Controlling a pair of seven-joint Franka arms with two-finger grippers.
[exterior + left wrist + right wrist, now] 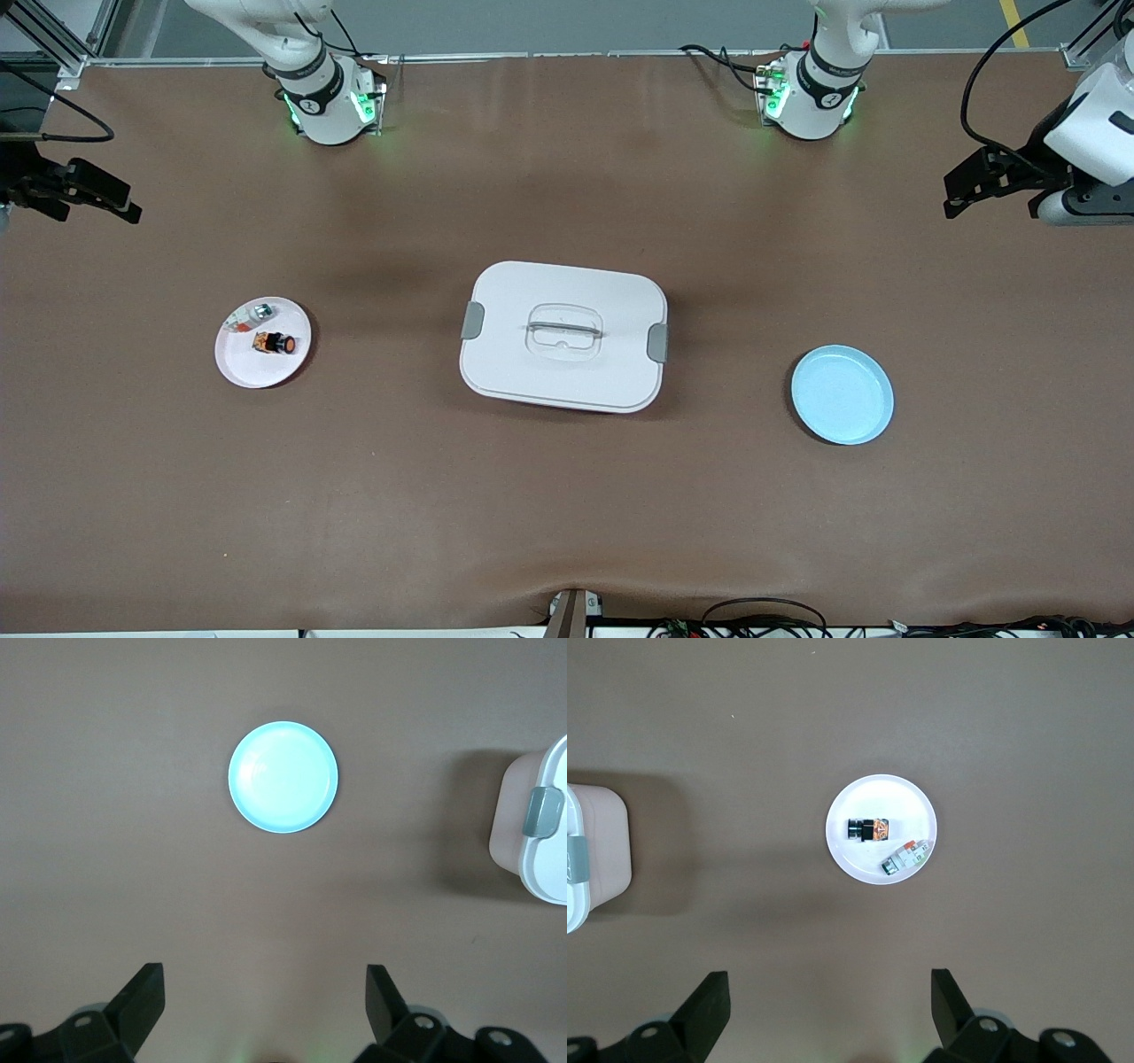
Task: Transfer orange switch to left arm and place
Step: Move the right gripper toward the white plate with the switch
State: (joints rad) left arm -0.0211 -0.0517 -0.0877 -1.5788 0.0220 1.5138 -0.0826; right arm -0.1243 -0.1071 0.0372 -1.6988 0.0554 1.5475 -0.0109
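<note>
The orange switch point(276, 343) lies on its side on a small pink plate point(239, 372) toward the right arm's end of the table. It also shows in the right wrist view point(866, 828), on the plate point(877, 797). The white box point(532, 372) stands closed at mid-table. My right gripper point(128, 202) hangs high over the table at the right arm's end, open and empty point(830, 983). My left gripper point(952, 195) hangs high over the left arm's end, open and empty point(266, 979).
A small silver-green piece point(257, 312) point(906, 857) lies on the pink plate beside the switch. An empty blue plate point(842, 394) lies toward the left arm's end point(283, 777). A corner of the box shows in each wrist view point(545, 850) point(589, 859).
</note>
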